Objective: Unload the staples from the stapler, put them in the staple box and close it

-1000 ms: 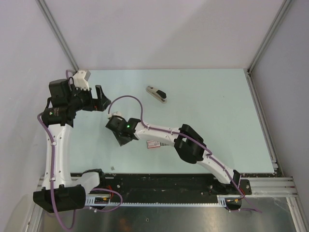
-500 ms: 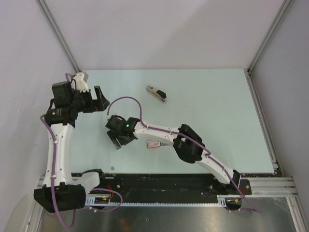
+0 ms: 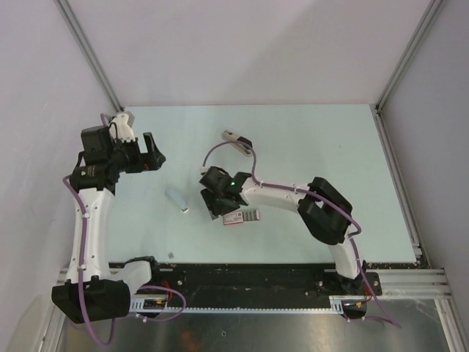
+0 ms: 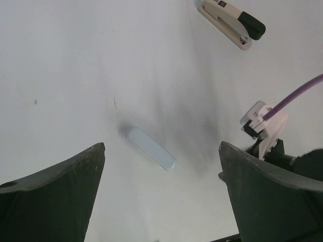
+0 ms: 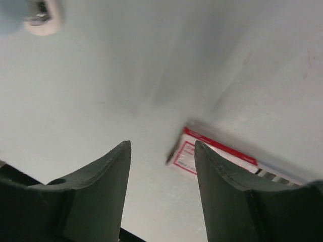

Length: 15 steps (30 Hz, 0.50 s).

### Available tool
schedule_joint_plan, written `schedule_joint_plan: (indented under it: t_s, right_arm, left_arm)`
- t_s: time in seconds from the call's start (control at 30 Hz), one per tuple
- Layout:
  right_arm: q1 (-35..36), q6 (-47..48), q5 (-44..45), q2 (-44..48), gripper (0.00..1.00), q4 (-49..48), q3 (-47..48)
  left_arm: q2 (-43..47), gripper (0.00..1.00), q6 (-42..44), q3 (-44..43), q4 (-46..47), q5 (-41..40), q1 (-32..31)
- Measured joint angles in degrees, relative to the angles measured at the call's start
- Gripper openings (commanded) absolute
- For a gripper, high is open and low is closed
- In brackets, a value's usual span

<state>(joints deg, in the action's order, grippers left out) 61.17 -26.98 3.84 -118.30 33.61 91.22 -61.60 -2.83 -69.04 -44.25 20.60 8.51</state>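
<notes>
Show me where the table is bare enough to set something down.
Widest free patch: the table between right arm and side rail. A smaller one lies near-left, between left arm and pale strip. Crowded: centre, around right gripper, packet and stapler.

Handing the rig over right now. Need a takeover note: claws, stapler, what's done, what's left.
Left claw: open, empty, over the table's left side.
Right claw: open, empty, by the red-and-white packet.
Stapler: lies far-middle, looks closed, neither claw touching it.
Small pale bar lies between the arms; cannot tell whether it is staples.
Done: nothing confirmable.
Left: grasp the stapler, open it, remove the staples.
</notes>
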Motion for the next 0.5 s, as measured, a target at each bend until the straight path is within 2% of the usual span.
schedule_joint_plan:
  t_s: [0.13,0.3,0.5]
  right_arm:
    - [-2.12,-1.40,-2.03,1.20,0.56,-2.75,-5.46]
    - [-1.49,-1.97,-3.74,1.40,0.56,-5.62,-6.08]
    - [0.48,-1.22,0.24,1.40,0.56,-5.46,-5.81]
  left_arm:
    - [0.11,1.00,0.22,0.00,0.02,-0.22,0.00]
    - [0.11,1.00,0.26,0.00,0.04,-0.50,0.00]
    - [0.55,0.99,0.37,0.00,0.04,-0.50,0.00]
